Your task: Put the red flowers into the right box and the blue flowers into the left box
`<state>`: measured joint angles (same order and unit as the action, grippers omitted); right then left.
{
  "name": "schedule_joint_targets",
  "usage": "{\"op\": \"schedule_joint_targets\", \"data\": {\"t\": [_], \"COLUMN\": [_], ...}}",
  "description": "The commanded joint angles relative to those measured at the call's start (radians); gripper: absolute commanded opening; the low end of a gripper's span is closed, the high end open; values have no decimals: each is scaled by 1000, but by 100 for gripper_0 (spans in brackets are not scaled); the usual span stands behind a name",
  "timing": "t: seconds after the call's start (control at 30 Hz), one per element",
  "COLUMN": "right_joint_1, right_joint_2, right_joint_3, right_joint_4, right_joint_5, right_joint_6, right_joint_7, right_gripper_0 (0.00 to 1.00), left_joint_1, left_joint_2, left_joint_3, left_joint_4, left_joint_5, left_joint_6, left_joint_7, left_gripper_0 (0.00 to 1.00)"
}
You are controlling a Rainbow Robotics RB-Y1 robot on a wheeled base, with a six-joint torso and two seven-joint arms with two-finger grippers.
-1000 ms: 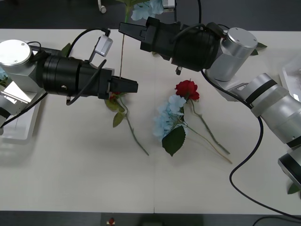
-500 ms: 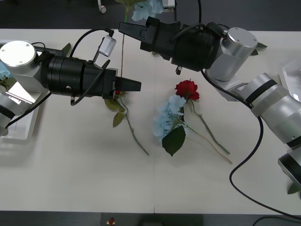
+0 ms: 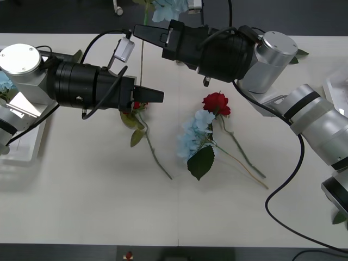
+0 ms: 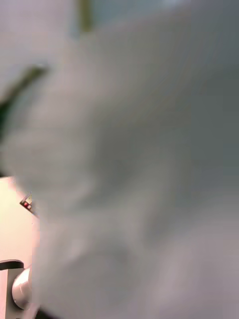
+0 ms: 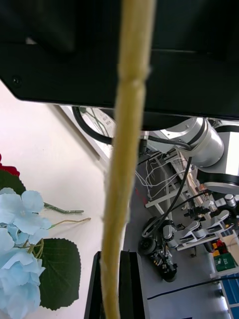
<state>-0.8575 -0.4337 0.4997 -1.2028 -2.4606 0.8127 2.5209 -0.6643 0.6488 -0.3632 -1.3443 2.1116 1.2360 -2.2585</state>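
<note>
One of the blue flowers point(image 3: 166, 7) is held beyond the table's far edge, its long stem point(image 3: 141, 62) running back toward me. My right gripper point(image 3: 140, 33) is opening at the upper stem. My left gripper point(image 3: 155, 95) meets the stem's lower end and looks shut on it; the stem point(image 5: 124, 149) runs close through the left wrist view. A red flower point(image 3: 137, 105) lies under the left gripper. Another red flower point(image 3: 216, 102) and a blue flower point(image 3: 194, 133) lie mid-table. The left box point(image 3: 24, 149) is at the left edge, the right box point(image 3: 338, 87) at the right edge.
A large green leaf point(image 3: 201, 161) spreads below the blue flower on the table. Loose green leaves lie at the far right point(image 3: 300, 53) and near right point(image 3: 341, 217). A black cable point(image 3: 288, 185) loops over the table by the right arm.
My left gripper has moved a little to the right and away from me along the stem's lower end. The held blue flower's head has shifted slightly farther off. The right arm barely moved.
</note>
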Motion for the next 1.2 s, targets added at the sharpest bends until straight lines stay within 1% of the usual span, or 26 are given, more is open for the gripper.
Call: {"op": "schedule_joint_targets", "data": {"t": [0.03, 0.23, 0.4, 0.5, 0.6, 0.7, 0.77, 0.9, 1.0, 1.1, 1.2], "right_joint_1": [-57, -63, -80, -112, -156, -198, -227, -265, -285, -293, -296], "right_joint_2": [-5, -25, -60, -108, -172, -227, -273, -329, -336, -335, -321], "right_joint_3": [-6, -6, -1, 0, 8, 42, 91, 175, 218, 226, 226], "right_joint_4": [-26, -26, -26, -27, -26, -26, -27, -27, -27, -27, -26], "right_joint_5": [-8, -8, 0, 54, 161, 250, 305, 362, 450, 562, 718], "right_joint_6": [19, 31, 56, 102, 169, 232, 264, 266, 253, 257, 303], "right_joint_7": [47, 65, 75, 68, 42, -20, -76, -159, -240, -329, -445], "right_gripper_0": [100, 100, 100, 100, 100, 100, 100, 100, 100, 100, 100], "left_joint_1": [-44, -37, -15, 8, 35, 58, 81, 112, 134, 147, 172], "left_joint_2": [37, 100, 160, 199, 235, 256, 272, 304, 327, 347, 367], "left_joint_3": [38, 63, 116, 173, 247, 333, 422, 558, 662, 742, 811], "left_joint_4": [-24, -24, -24, -24, -24, -23, -24, -23, -24, -24, -23], "left_joint_5": [19, 37, 39, 31, -2, -64, -133, -262, -372, -476, -585], "left_joint_6": [-3, 0, 23, 48, 76, 109, 143, 200, 246, 286, 303], "left_joint_7": [-10, -6, 0, 5, 10, 11, 16, 24, 27, 28, 28], "left_gripper_0": [0, 0, 0, 0, 0, 0, 0, 0, 0, 0, 0]}}
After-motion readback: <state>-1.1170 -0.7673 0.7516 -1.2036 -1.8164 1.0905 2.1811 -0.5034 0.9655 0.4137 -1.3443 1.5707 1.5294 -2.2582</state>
